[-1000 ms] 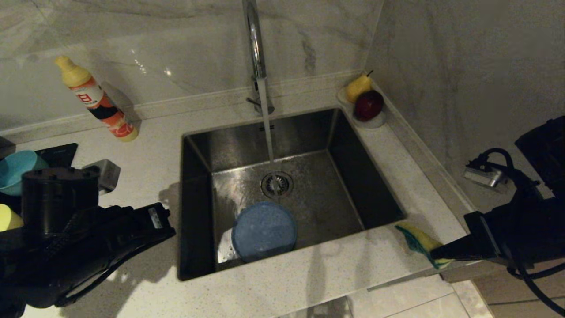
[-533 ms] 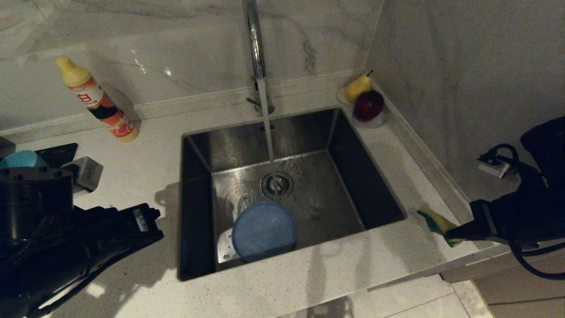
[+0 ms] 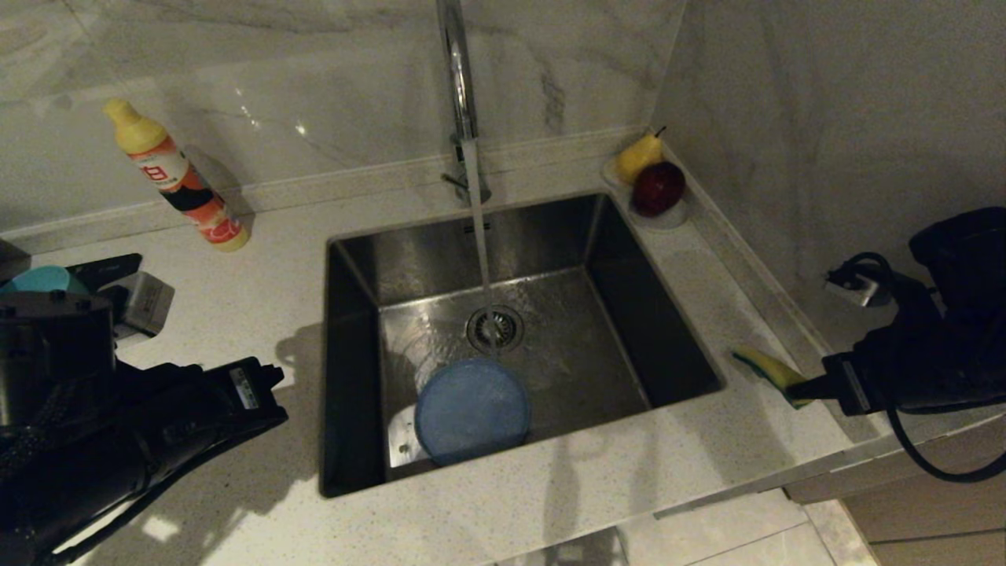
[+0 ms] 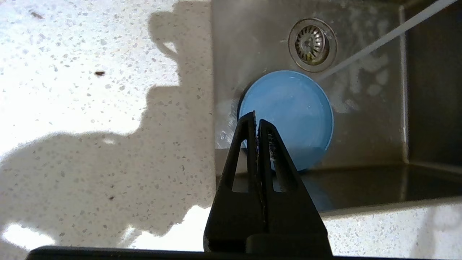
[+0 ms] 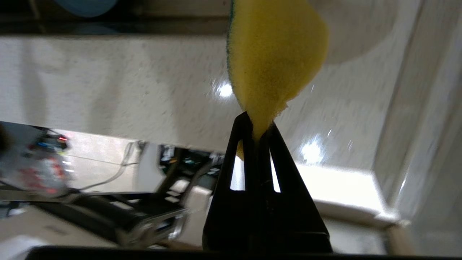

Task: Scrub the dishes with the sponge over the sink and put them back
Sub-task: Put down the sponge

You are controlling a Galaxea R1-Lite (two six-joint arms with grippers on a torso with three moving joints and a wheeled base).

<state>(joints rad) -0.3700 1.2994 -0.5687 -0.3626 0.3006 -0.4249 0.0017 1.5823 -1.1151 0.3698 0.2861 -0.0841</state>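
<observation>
Now: plate [image 3: 471, 410] flat in sink [image 3: 346, 369] near front wall, drain side open. Right gripper [image 5: 257, 134] pinched on sponge [image 3: 766, 368] over right counter edge, shifted back since earlier. Left gripper [image 4: 257, 124] closed, empty, withdrawn left.

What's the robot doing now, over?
Right gripper shut on sponge, over the counter right of the sink. Left gripper shut, empty, left of sink. Plate in sink, tap running. Nothing in the way.
</observation>
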